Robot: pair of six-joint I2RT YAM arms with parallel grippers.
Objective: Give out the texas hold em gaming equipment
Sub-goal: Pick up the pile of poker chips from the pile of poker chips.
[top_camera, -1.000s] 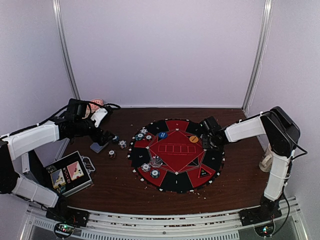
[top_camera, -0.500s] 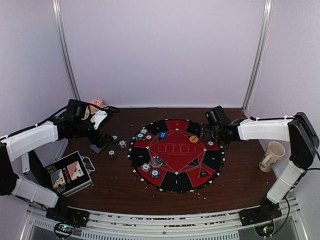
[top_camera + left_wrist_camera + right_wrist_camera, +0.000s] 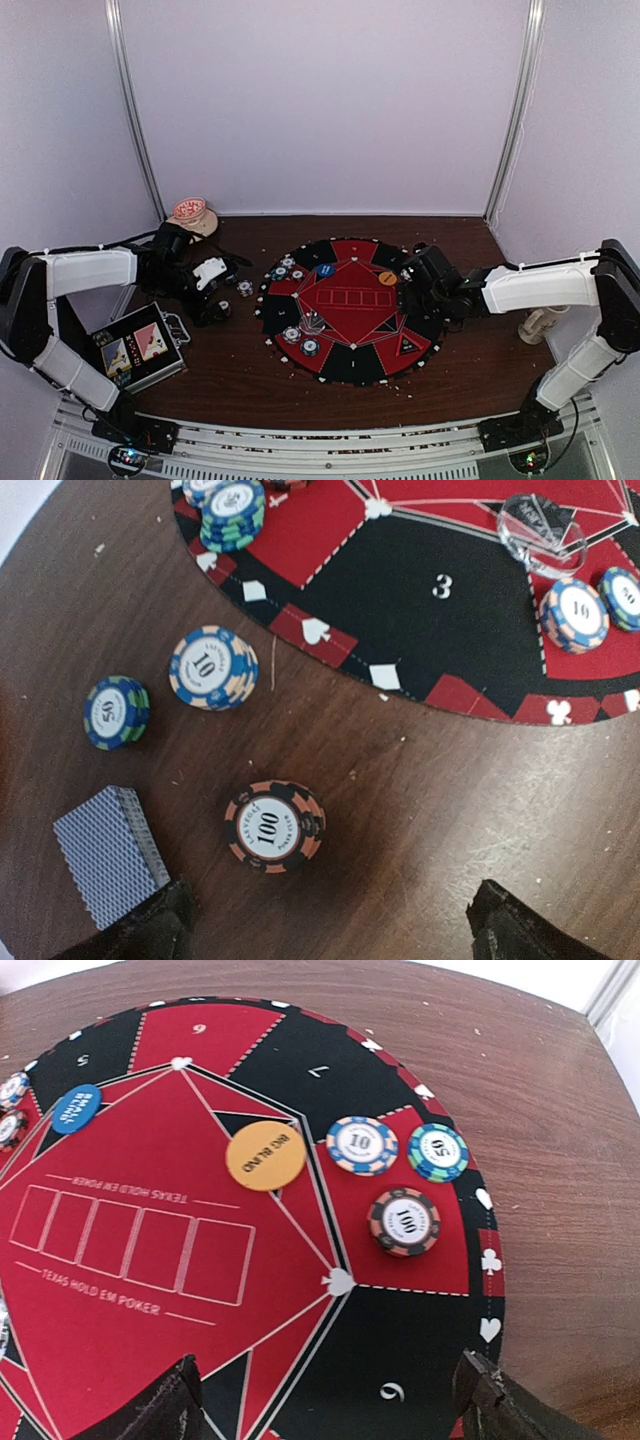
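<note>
The round red-and-black poker mat (image 3: 350, 312) lies mid-table. In the right wrist view, three chip stacks sit in its seat by the far right rim: a 10 stack (image 3: 361, 1145), a 50 stack (image 3: 438, 1152) and an orange-black 100 stack (image 3: 404, 1221), beside the orange button (image 3: 265, 1155). My right gripper (image 3: 330, 1400) hangs open over the mat, holding nothing. Off the mat to the left lie a 100 stack (image 3: 275, 826), a 10 stack (image 3: 213, 667), a 50 stack (image 3: 116, 712) and the card deck (image 3: 108, 854). My left gripper (image 3: 335, 935) is open above them, empty.
The metal case (image 3: 140, 345) with card pictures lies at the near left. A beige mug (image 3: 545, 322) stands at the right edge, partly behind the right arm. A round red-and-white object (image 3: 192, 212) sits at the back left. More chip stacks (image 3: 300, 340) rest on the mat's left side.
The right gripper opened wider and drew back from the 100 stack on the mat. The left arm swung nearer and lower over the loose chips, uncovering the red-and-white object.
</note>
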